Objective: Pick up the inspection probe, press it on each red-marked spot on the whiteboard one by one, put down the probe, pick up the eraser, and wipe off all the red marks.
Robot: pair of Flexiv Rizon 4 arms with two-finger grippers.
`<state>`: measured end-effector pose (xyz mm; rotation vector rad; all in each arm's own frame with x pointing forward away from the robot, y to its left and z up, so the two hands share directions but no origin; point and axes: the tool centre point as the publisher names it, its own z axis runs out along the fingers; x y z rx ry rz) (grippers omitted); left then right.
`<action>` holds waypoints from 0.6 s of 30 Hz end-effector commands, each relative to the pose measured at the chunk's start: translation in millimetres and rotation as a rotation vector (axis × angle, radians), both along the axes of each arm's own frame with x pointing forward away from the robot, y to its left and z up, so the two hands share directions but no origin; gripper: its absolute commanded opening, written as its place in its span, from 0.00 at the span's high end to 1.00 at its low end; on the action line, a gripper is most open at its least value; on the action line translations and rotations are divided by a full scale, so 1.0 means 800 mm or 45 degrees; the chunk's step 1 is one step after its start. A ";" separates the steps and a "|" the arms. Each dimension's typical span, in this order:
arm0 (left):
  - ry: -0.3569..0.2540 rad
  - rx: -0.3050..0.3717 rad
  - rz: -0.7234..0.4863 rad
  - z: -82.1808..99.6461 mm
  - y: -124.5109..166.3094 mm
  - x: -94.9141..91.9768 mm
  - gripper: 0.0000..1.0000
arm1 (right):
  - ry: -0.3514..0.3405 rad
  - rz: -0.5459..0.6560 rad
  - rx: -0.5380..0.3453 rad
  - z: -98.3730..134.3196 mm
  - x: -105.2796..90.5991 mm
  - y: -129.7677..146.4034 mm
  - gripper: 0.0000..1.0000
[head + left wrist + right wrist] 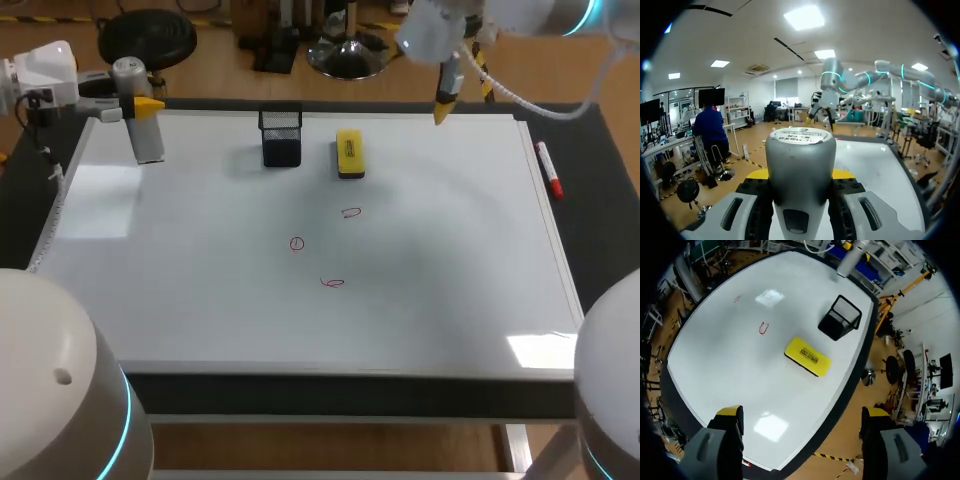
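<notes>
My left gripper [146, 106] is over the whiteboard's [200, 300] far left corner, shut on the grey cylindrical probe [148, 142], which stands upright. In the left wrist view the probe [800, 165] fills the gap between the fingers of that gripper [800, 176]. Three red marks [351, 212] [297, 243] [332, 283] sit mid-board. The yellow eraser [349, 153] lies at the back middle. My right gripper [444, 102] hangs open above the far right edge; in its own view this gripper [801, 415] holds nothing, with the eraser [807, 356] ahead of it.
A black mesh holder [281, 137] stands just left of the eraser, also visible in the right wrist view [840, 317]. A red marker pen [548, 170] lies on the black table top just right of the board. Bare board stretches across the front and the left.
</notes>
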<state>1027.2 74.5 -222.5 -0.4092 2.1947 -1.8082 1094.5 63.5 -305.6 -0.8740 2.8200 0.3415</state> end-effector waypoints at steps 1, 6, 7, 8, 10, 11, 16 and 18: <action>-0.003 -0.001 0.003 0.001 -0.001 -0.001 1.00 | 0.261 0.215 -0.185 -0.038 0.013 0.013 0.00; -0.003 -0.001 0.003 0.001 -0.001 -0.001 1.00 | 0.261 0.451 -0.260 -0.060 0.001 0.028 0.00; -0.003 -0.001 0.003 0.001 -0.001 -0.001 1.00 | 0.228 0.514 -0.304 -0.063 -0.002 0.033 0.00; -0.003 -0.001 0.003 0.001 -0.001 -0.001 1.00 | 0.225 0.554 -0.316 -0.066 -0.004 0.037 0.00; -0.003 -0.001 0.003 0.001 -0.001 -0.001 1.00 | 0.207 0.659 -0.361 -0.072 -0.009 0.045 0.00; -0.003 -0.001 0.003 0.001 -0.001 -0.001 1.00 | 0.206 0.698 -0.362 -0.076 -0.010 0.048 0.00; -0.003 -0.001 0.003 0.001 -0.001 -0.001 1.00 | 0.181 0.908 -0.362 -0.089 -0.018 0.061 0.00; -0.003 -0.001 0.003 0.001 -0.001 -0.001 1.00 | 0.159 0.976 -0.336 -0.091 -0.021 0.065 0.00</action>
